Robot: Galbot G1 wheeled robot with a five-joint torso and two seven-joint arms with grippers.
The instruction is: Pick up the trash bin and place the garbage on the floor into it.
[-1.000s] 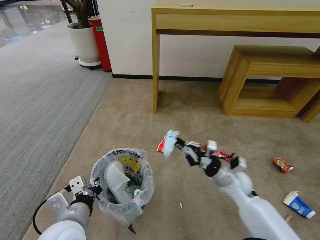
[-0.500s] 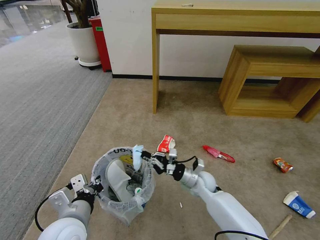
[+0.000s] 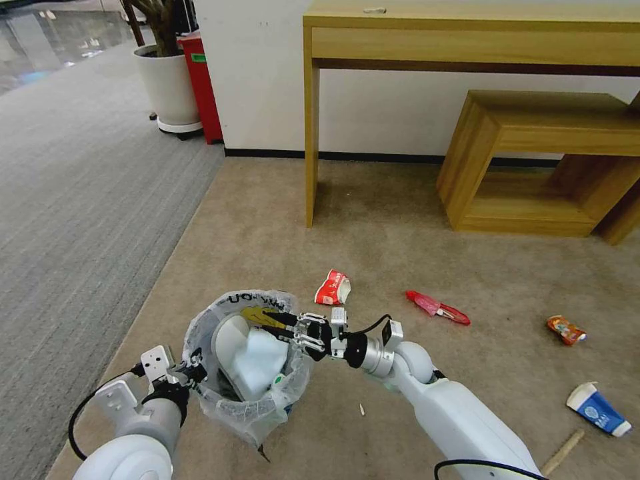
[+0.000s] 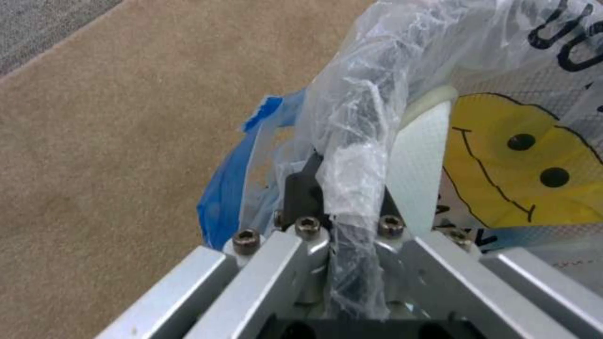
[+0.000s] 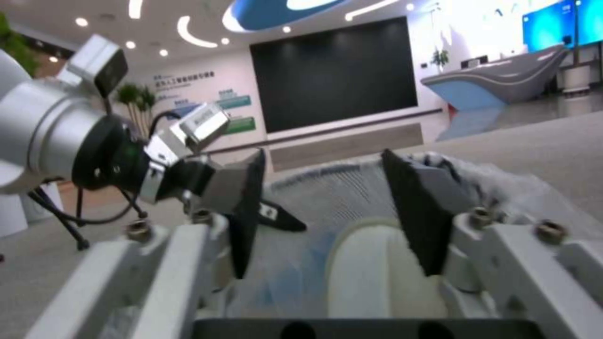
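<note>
Hovering open-jawed over the trash bin (image 3: 243, 353), the right tool (image 3: 275, 321) holds nothing; left tool (image 3: 193, 373) pinches the rim; next target: red-white cup (image 3: 333, 288)

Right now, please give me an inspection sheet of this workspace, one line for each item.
Surface: beige carpet floor, grey striped carpet beside it.
Job's things: trash bin lined with a bag, holding a white slipper and a pale blue piece.
Clutter: red-white cup, red wrapper, orange wrapper, blue-white cup, wooden stick on the floor.
Grippers: left end effector shut on the bin's rim; right end effector open over the bin.
Cables: black cable on the left wrist.
Surroundings: wooden desk, wooden bench, potted plant.
</note>
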